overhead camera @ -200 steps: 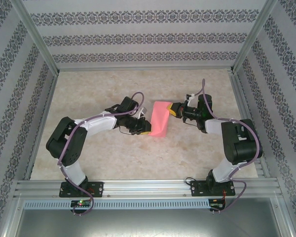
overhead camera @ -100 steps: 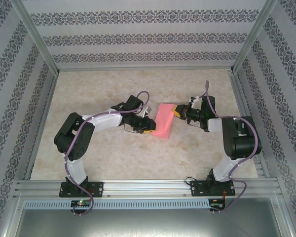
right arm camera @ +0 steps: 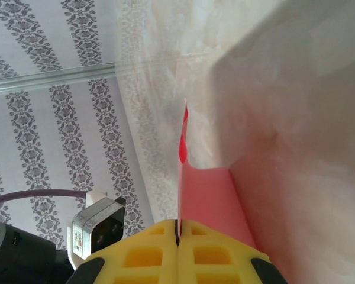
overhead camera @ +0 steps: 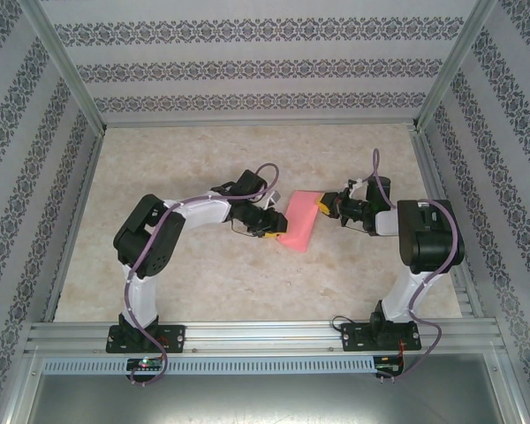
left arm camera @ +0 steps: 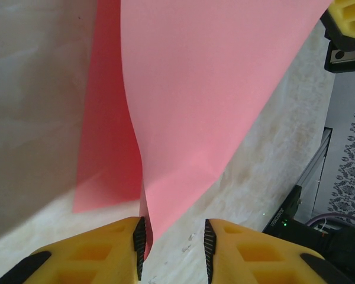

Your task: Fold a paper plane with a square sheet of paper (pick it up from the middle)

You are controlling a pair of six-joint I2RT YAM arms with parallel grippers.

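Square sheet of paper [overhead camera: 299,221], doubled over into a narrow pink-red strip, sits mid-table between the two grippers. A second ago it stood almost straight up the overhead view. Now it leans more and has drifted a little toward the right arm's side. The left arm has reached further in after it, and the right arm has moved its elbow farther from its base.

The right gripper [overhead camera: 321,205] pinches the strip's far end, its yellow fingers [right arm camera: 213,254] pressed together with the paper's edge coming out between them. The left gripper [left arm camera: 174,236] has its jaws apart, and the sheet's near corner hangs in the gap, close against one pad.

The left wrist camera cuts the sheet off at the top, with one layer curling in front of another. From overhead the creases cannot be read. Whether the strip rests on the table [overhead camera: 203,283] or hangs just above it is hard to tell.
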